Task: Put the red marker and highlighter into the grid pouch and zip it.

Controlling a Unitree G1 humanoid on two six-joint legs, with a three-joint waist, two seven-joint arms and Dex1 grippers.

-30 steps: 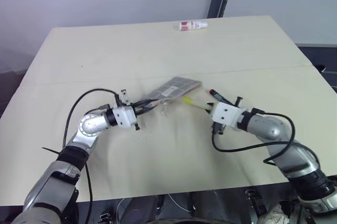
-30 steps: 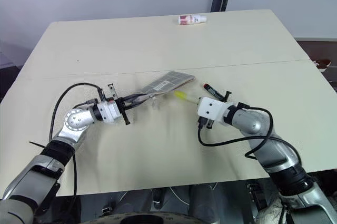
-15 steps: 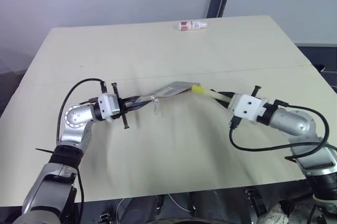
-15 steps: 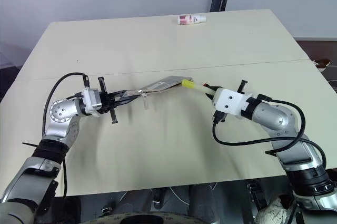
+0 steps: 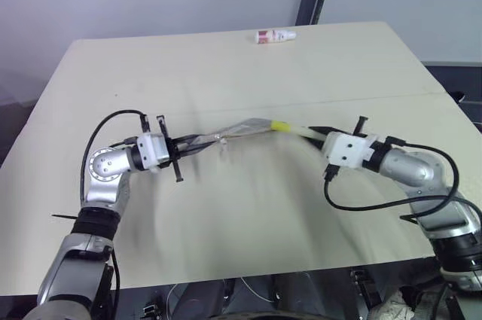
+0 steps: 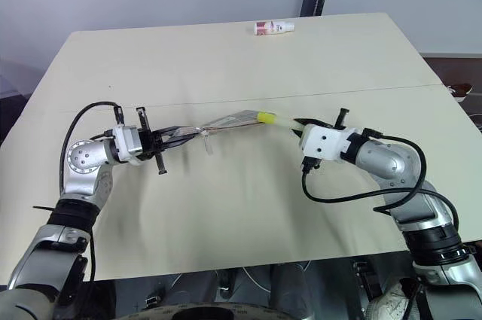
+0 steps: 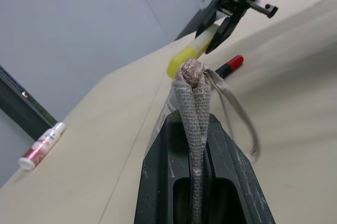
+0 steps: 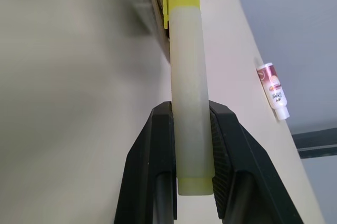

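Grid pouch (image 6: 226, 122) grey, pinched in left claw (image 6: 175, 136), right claw (image 6: 295, 125) grips pale-yellow highlighter (image 6: 276, 120)

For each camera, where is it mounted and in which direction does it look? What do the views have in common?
Left and right eye views: on the head, looking forward and down at the table; both arms show, the left gripper holding the grid pouch, the right gripper holding the highlighter.
Left wrist view: along its own fingers, clamped on the pouch; beyond lies the red marker.
Right wrist view: along its own fingers, gripping the highlighter.
Shared: highlighter, pouch and white bottle.
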